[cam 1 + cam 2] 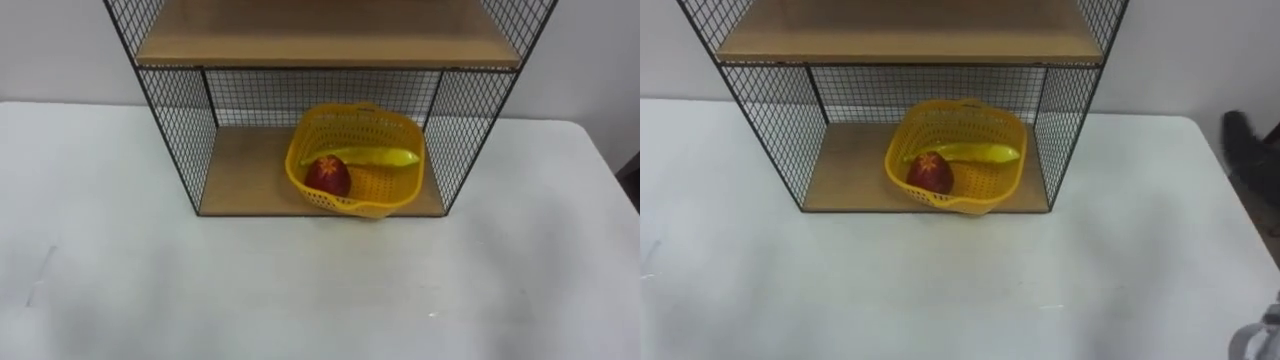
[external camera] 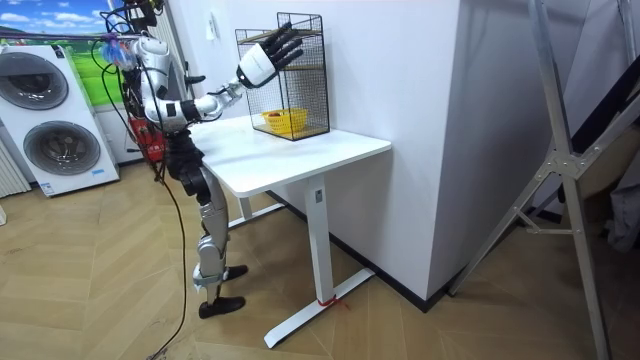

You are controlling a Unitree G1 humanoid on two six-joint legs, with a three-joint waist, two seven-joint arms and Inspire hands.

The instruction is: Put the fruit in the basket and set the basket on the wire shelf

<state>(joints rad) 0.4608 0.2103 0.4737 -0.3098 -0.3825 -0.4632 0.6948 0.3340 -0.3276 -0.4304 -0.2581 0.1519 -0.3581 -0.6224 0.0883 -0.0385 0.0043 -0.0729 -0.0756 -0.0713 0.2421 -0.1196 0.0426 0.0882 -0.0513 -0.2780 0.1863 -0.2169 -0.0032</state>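
Your right hand [image 2: 259,62] hangs raised, fingers [image 2: 284,37] spread straight, holding nothing. Well below and beyond the fingertips, the basket [image 1: 398,186] sits on the lower board [image 1: 245,175] of the wire shelf [image 1: 180,140], with the apple [image 1: 327,176] and banana [image 1: 365,157] inside. Judged done: fruit loaded, basket shelved, so the hand has reason to be clear. The basket's front lip overhangs the board edge slightly. The table [image 1: 300,290] under the fingers is bare. The upper board [image 1: 330,35] caps any lift.

Silver limbs, dark waist, white-backed robot hand [image 2: 258,63] with black fingers.
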